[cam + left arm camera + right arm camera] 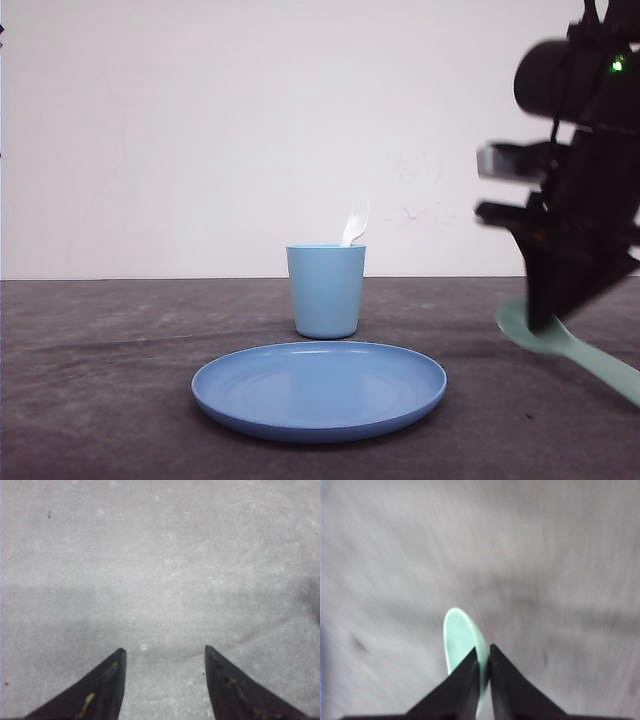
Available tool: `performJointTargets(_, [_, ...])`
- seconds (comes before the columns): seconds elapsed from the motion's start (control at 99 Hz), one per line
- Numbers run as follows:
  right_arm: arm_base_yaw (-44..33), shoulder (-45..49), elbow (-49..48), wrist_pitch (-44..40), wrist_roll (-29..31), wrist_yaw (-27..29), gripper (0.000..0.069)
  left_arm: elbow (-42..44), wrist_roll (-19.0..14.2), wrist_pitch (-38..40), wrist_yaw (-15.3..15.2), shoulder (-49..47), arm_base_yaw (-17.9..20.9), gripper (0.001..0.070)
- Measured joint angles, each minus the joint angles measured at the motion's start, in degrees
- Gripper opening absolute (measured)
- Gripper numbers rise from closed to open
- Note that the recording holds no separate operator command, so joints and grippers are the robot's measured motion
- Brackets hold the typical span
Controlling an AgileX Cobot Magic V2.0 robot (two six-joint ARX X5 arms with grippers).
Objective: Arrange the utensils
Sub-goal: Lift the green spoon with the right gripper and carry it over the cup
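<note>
Nearest you lies the round blue plastic plate (318, 390), by the tabletop's front edge. Your mint-green plastic spoon (575, 349) hangs over the right side, pinched near the bowl's neck by the right gripper (543, 322), jaws clamped on it. It looks light, stiff and slick, so it may pivot; a hold along the handle seems steadier. Behind the plate, the slim white plastic fork (356, 223) stands in the light blue cup (326, 290). Your left gripper (165, 660) hangs spread, empty.
</note>
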Motion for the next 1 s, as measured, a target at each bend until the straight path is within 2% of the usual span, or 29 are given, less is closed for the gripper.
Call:
performJointTargets(0.162, [1.62, -4.83, 3.76, 3.78, 0.00, -0.79, 0.0023, 0.00, 0.00, 0.04, 0.00, 0.00, 0.00, 0.0297])
performJointTargets(0.333, [4.17, -6.08, 8.90, 10.29, 0.00, -1.88, 0.0023, 0.00, -0.02, 0.15, 0.00, 0.00, 0.00, 0.0297])
performJointTargets(0.495, [7.41, -6.01, 9.55, 21.49, -0.28, -2.29, 0.0023, 0.00, -0.02, 0.17, 0.00, -0.02, 0.00, 0.0297])
performJointTargets(0.737, [11.98, -2.91, 9.55, 40.22, -4.35, -2.38, 0.0023, 0.00, -0.02, 0.17, 0.00, 0.00, 0.00, 0.0297])
performJointTargets(1.0, [13.62, 4.09, 9.55, 53.72, -9.18, -2.54, 0.0022, 0.00, -0.02, 0.17, 0.00, -0.02, 0.00, 0.0297])
